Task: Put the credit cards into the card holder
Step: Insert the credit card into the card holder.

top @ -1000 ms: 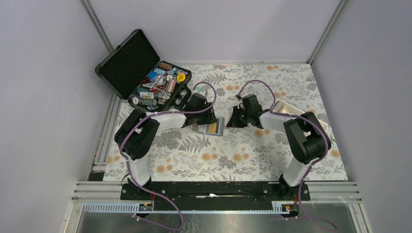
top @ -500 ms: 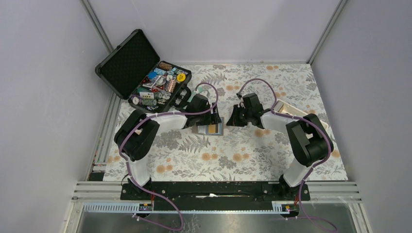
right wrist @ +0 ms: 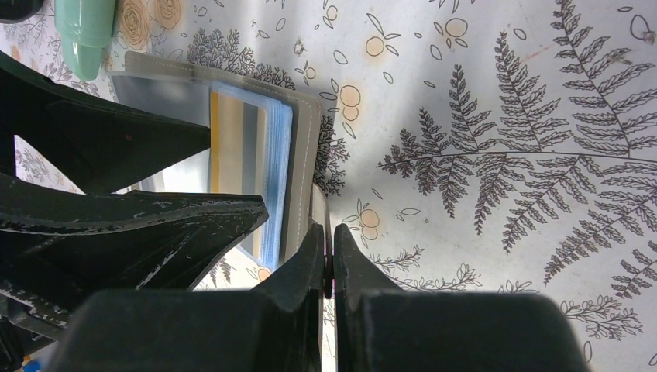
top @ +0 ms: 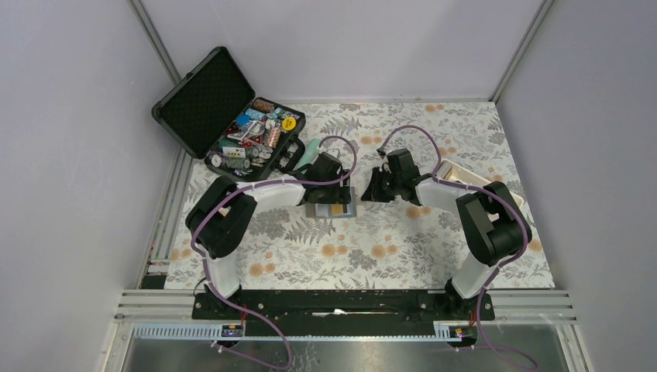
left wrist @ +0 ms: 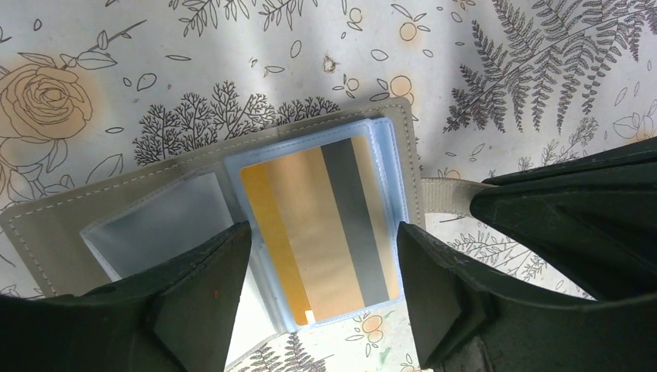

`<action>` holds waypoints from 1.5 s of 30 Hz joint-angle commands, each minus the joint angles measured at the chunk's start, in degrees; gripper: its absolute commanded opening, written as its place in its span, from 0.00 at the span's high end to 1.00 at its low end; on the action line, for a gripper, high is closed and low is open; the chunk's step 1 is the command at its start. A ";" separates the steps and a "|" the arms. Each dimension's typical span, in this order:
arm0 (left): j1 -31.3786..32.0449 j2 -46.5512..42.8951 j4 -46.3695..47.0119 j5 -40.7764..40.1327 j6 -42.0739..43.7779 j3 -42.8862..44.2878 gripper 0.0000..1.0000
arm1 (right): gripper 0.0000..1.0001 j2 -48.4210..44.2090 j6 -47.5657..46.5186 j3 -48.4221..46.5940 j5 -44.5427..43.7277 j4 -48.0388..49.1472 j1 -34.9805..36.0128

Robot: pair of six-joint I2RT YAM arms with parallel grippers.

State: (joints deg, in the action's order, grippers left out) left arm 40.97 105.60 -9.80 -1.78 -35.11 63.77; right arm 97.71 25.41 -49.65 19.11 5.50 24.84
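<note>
From above, the card holder [top: 333, 209] lies open on the floral table [top: 403, 256], near its middle, between the 2 grippers. The left gripper [top: 335, 199] hangs over it, and the right gripper [top: 369, 191] meets its right edge. A black case [top: 203, 99] stands open at the far left, with a mint-green tube [top: 306, 156] just beside it.

In the left wrist view, the left gripper [left wrist: 321, 232] has its jaws spread wide, 1 finger on each side of an orange-yellow card [left wrist: 321, 221] that sits in the holder's clear sleeve. Whether the fingers touch the sleeve is hard to tell.

In the right wrist view, the right gripper [right wrist: 327, 232] is pinched tight on the card holder's pale strap at its right edge.
</note>
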 commanded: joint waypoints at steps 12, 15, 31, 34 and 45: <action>0.14 3.00 -2.65 -1.25 0.09 2.67 0.28 | 1.00 -1.93 -0.36 0.04 -0.48 0.88 -0.14; 0.16 3.37 -2.71 -1.29 -0.08 2.59 0.30 | 1.00 -1.95 -0.34 0.07 -0.57 0.83 -0.14; 0.24 6.19 -4.29 -0.77 0.71 4.30 0.29 | 1.00 -1.91 -0.45 -0.36 -0.48 0.66 -0.14; 0.21 6.74 -4.49 -0.81 0.89 4.37 0.32 | 1.00 -1.81 -0.52 -0.38 -0.56 0.66 -0.10; 0.29 8.32 -6.24 -1.59 1.02 5.49 0.42 | 1.00 -1.72 -0.52 -0.38 -0.64 0.66 -0.15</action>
State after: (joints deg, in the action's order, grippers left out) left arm 40.99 109.95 -14.22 -2.66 -34.30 69.78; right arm 97.65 25.36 -49.63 19.05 5.50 24.84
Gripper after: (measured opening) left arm 0.592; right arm 0.046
